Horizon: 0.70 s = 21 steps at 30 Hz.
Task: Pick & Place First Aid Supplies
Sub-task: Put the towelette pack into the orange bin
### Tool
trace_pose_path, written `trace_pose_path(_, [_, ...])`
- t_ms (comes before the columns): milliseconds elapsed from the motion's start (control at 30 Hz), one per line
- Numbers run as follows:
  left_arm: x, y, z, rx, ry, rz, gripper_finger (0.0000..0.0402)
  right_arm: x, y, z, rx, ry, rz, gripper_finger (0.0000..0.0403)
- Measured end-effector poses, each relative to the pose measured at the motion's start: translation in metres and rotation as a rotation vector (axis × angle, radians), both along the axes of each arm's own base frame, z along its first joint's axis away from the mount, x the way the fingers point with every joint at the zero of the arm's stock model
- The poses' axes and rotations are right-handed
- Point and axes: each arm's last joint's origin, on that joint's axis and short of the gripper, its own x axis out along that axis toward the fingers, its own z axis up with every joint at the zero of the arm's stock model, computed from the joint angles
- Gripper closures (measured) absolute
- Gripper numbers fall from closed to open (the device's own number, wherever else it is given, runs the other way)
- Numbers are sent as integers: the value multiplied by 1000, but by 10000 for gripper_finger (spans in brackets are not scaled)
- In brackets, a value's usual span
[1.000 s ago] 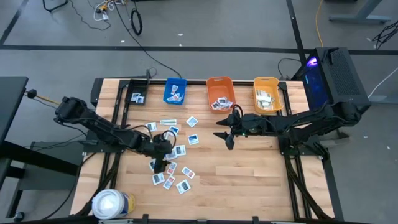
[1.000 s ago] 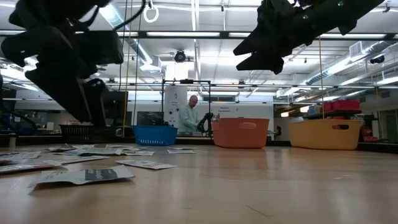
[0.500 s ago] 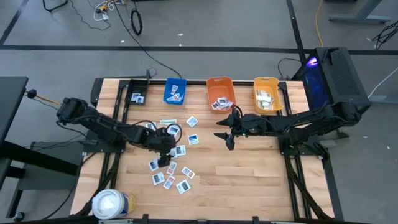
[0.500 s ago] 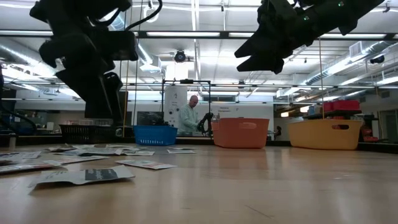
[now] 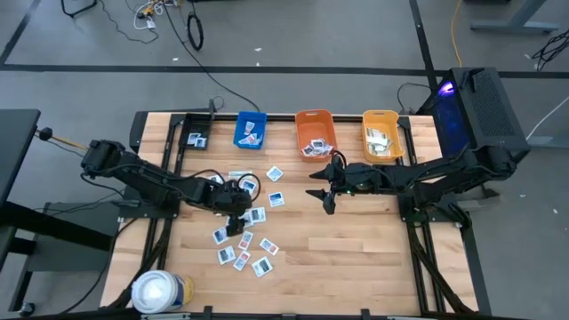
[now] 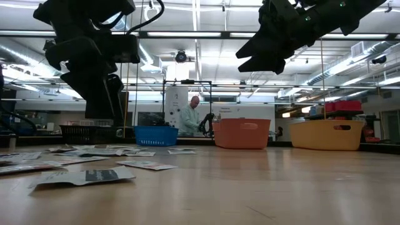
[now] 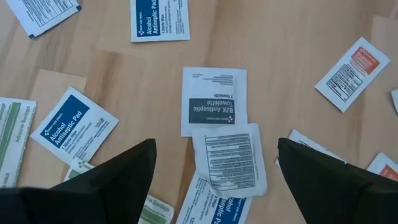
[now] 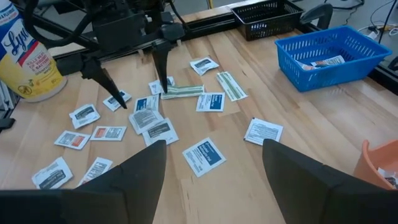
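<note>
Left end effector (image 5: 234, 216) spread, pointing down over BZK antiseptic towelette packet (image 7: 213, 101); right end effector (image 5: 322, 194) spread, aloft mid-desk (image 5: 356, 258).

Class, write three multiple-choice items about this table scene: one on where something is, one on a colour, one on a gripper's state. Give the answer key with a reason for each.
1. Where is the left gripper?
A. Over the scattered packets
B. Inside the blue bin
C. Beside the white canister

2. What colour is the middle bin of the three in a row at the table's far edge?
A. Blue
B. Orange
C. Yellow

3. How do the left gripper's fingers stand?
A. Shut on a packet
B. Shut on nothing
C. Open, holding nothing

Key:
1 A: the high view shows it above the packet cluster, left of centre.
2 B: the orange bin sits between the blue bin and the yellow bin.
3 C: the left wrist view shows both fingers wide apart, with the BZK antiseptic towelette packet lying flat on the table between them.
</note>
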Motion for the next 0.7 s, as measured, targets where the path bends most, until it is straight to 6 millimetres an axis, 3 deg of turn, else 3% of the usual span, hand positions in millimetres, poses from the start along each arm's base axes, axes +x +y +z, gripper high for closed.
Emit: trace_pose_path(700, [21,-10,-42,-21,169,-11,60,0,0,-1,-3,8,1,136])
